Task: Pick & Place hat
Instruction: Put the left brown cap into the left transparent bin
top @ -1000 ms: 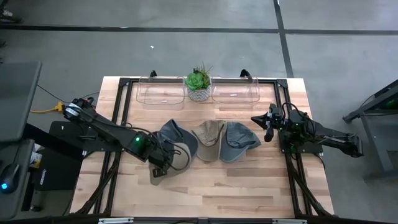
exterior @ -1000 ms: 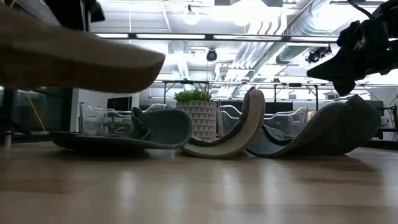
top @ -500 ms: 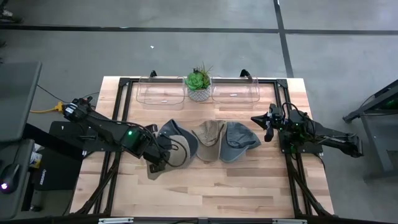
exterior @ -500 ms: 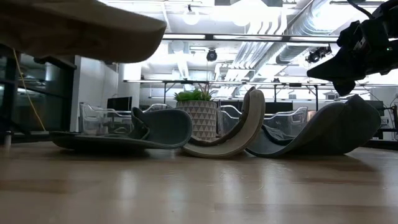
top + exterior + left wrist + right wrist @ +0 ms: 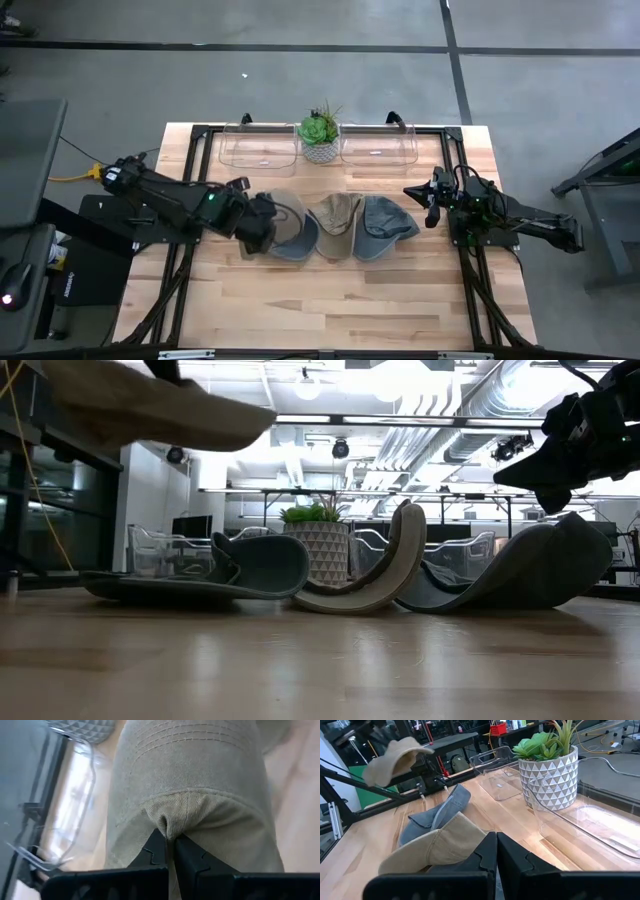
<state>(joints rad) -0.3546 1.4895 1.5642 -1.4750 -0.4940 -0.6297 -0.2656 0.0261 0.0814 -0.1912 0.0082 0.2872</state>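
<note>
My left gripper (image 5: 262, 226) is shut on a tan hat (image 5: 288, 226) and carries it above the table's left-middle; the hat also shows high up in the low view (image 5: 150, 405) and in the right wrist view (image 5: 395, 757). Three more hats lie in a row on the table: a blue-grey one (image 5: 292, 246) partly under the carried hat, a tan one (image 5: 335, 226) and a blue-grey one (image 5: 385, 228). My right gripper (image 5: 428, 203) waits shut at the right side, above the table, touching nothing. My left gripper pinches a puckered fold of the tan hat's crown cloth (image 5: 167, 822) between its two fingers, just behind the stitched brim (image 5: 195, 745). The fingers slant down from the table's left side. The hat is lifted clear of the table, its brim pointing away from the gripper.
Two clear plastic bins (image 5: 258, 148) (image 5: 378, 146) stand at the far edge with a potted plant (image 5: 319, 135) between them. Dark frame rails (image 5: 190, 200) run along both sides of the table. Bare wood lies toward the near edge (image 5: 330, 300).
My left gripper has risen and gone toward the table's far edge with the tan hat, tipping as it went. The hat hangs higher above the table and now sits over the left blue-grey hat. The other hats have not moved.
</note>
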